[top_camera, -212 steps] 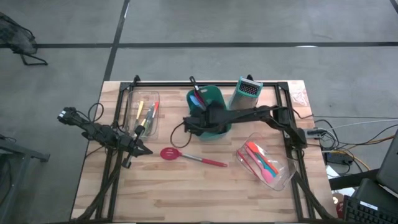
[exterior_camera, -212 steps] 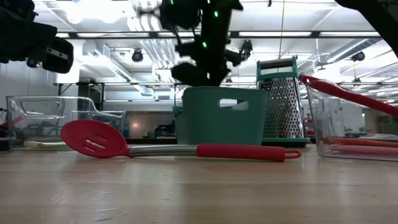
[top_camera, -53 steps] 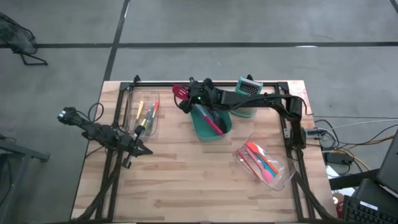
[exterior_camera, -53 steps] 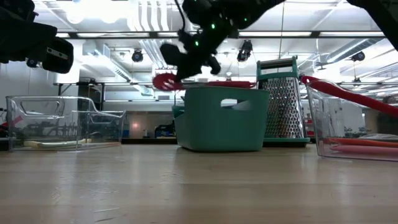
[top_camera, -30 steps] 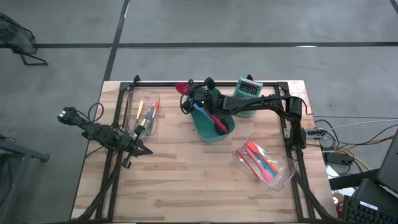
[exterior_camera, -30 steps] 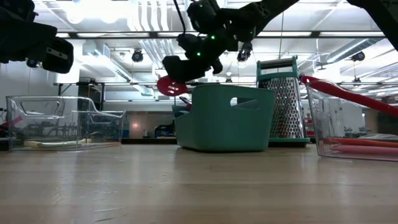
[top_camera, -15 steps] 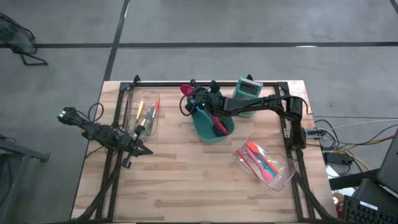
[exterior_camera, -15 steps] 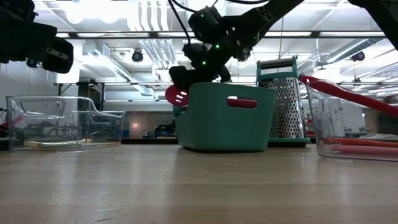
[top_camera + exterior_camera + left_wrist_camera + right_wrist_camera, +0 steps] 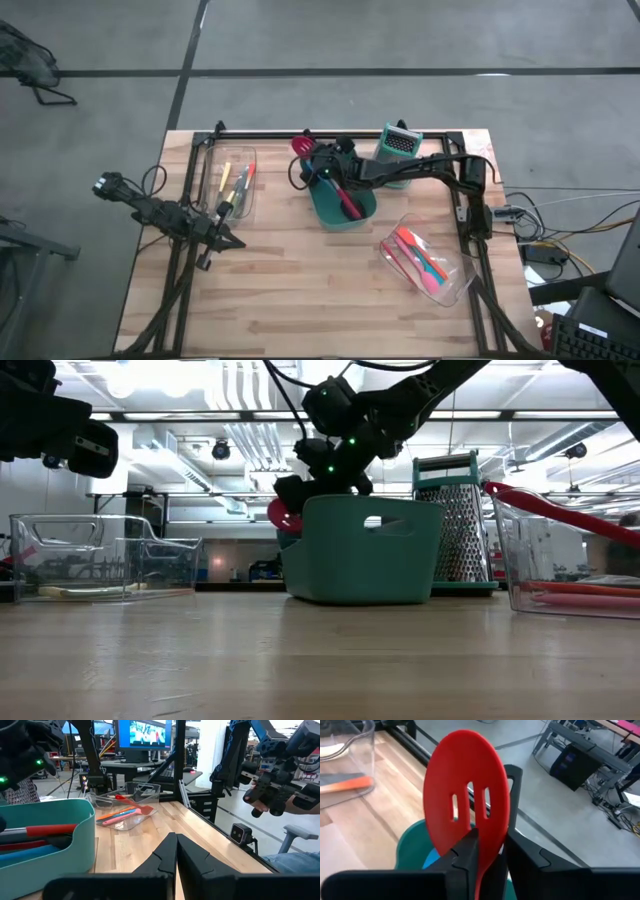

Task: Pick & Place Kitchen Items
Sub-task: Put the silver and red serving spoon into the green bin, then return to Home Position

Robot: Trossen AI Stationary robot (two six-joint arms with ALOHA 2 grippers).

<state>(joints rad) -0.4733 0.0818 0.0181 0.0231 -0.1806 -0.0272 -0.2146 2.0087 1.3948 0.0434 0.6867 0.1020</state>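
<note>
Step in hand: you are placing the red slotted spoon (image 9: pixel 467 802) into the teal bin (image 9: pixel 340 205); I judge the placing nearly done but not released.
Right gripper (image 9: pixel 322 165): it sits over the bin's far-left rim, jaws pinching the spoon's neck just below the slotted head.
Spoon position: head sticks up past the bin's rim (image 9: pixel 283 512), red handle slants down inside the bin among other red and blue handles.
Left gripper (image 9: pixel 175 851): parked near the surface's left edge beside the clear tray (image 9: pixel 228 183) of thin yellow and orange tools; jaws pressed together.
Other items: red, pink and blue utensils lie in the tilted clear container (image 9: pixel 425 262) at the right.
Next move: spread the right jaws, let the spoon settle against the bin wall, then lift straight up, clear of the box grater (image 9: pixel 396 150).
</note>
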